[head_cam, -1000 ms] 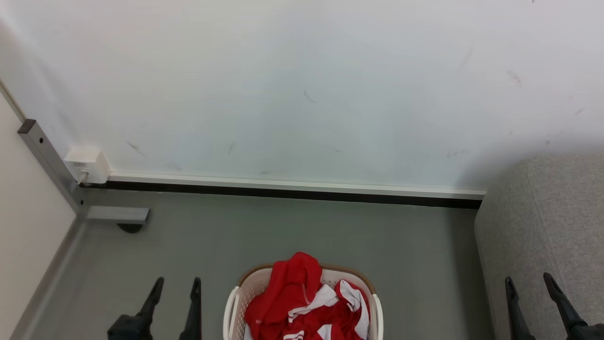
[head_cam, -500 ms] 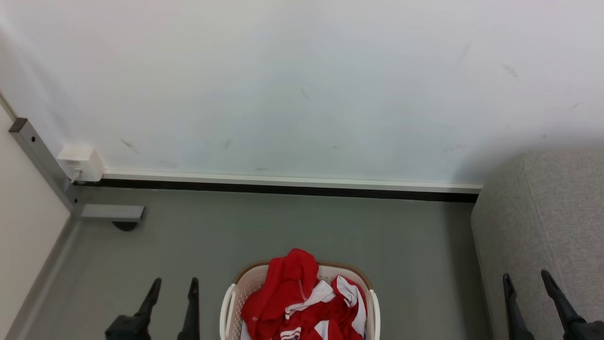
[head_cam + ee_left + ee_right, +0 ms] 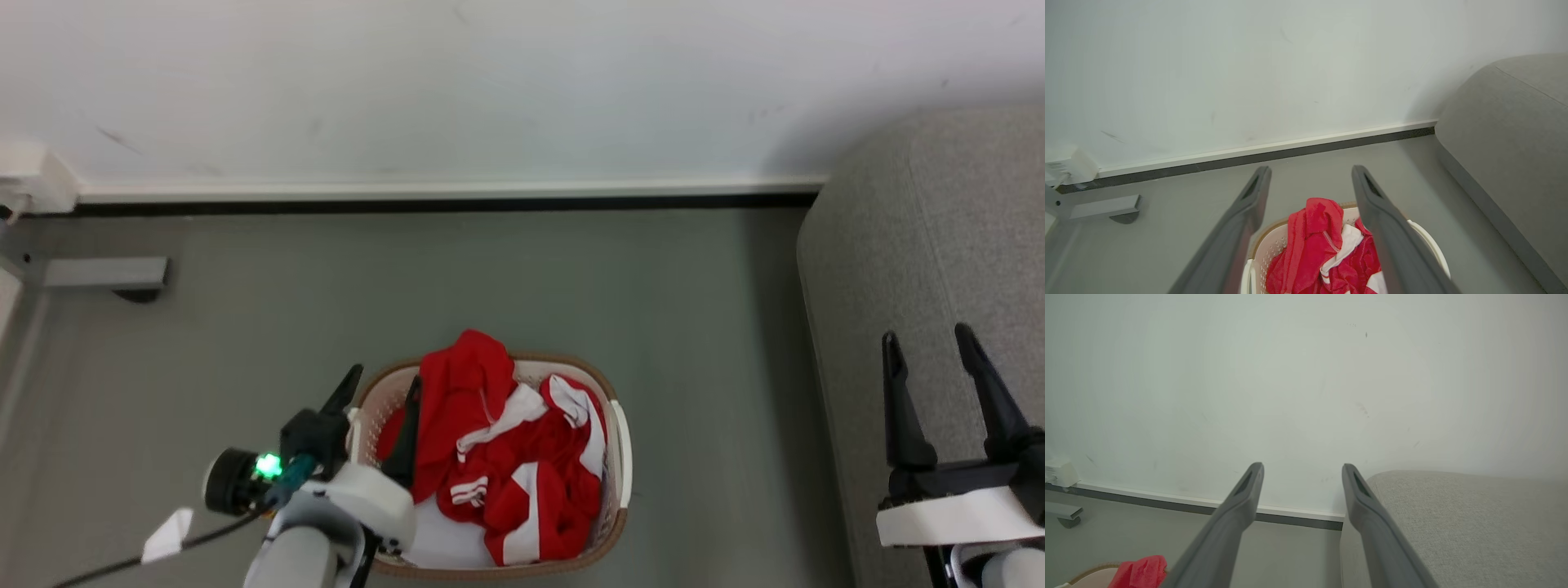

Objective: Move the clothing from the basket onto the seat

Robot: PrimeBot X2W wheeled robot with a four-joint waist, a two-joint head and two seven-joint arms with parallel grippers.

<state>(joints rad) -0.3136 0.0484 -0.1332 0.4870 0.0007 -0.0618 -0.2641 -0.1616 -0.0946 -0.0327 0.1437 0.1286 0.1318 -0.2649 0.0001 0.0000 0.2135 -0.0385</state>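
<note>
1. So, your clothing (image 3: 506,441) sits heaped in the basket (image 3: 620,457) on the floor (image 3: 245,327), near the seat (image 3: 939,229).
2. Your left gripper (image 3: 384,380): jaws spread, empty, over the basket's left rim.
3. Your right gripper (image 3: 926,335): jaws spread, empty, over the seat.

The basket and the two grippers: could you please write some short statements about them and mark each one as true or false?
1. The clothing lies inside the basket. True.
2. The left gripper is shut on the clothing. False: its fingers are apart, at the basket's left rim.
3. The right gripper is open, over the seat in the head view. True.
4. The basket stands on the seat. False: it stands on the grey floor, to the left of the seat.
</note>
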